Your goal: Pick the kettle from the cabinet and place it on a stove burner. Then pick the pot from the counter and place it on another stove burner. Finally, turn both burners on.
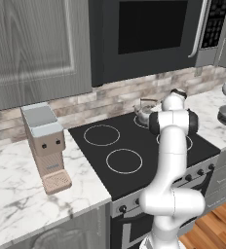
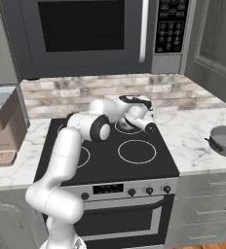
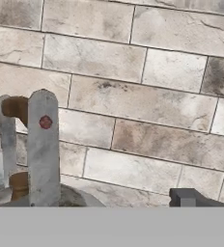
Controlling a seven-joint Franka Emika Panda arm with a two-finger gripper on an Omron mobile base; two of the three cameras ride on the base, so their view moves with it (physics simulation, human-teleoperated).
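The kettle point(image 1: 145, 111) is seen standing upright on the black glass cooktop point(image 1: 134, 141), at its rear right, close to the stone-tile backsplash point(image 1: 115, 97). In the right base view it is largely hidden behind the arm's wrist. The tool point(image 2: 151, 127) is positioned just beside the kettle, above the rear part of the cooktop. In the hand view, the kettle's upright handle strut point(image 3: 43, 149) and brown handle point(image 3: 15, 108) appear at the left, while one dark fingertip point(image 3: 186, 197) rises at the lower right, apart from the handle. The jaws are shown spread, and nothing is gripped between them. The pot point(image 2: 224, 141) is seen resting on the marble surface point(image 2: 197, 141) to the right of the cooktop, well apart from the kettle. A beige coffee machine point(image 1: 46, 146) is shown on the surface at the left.
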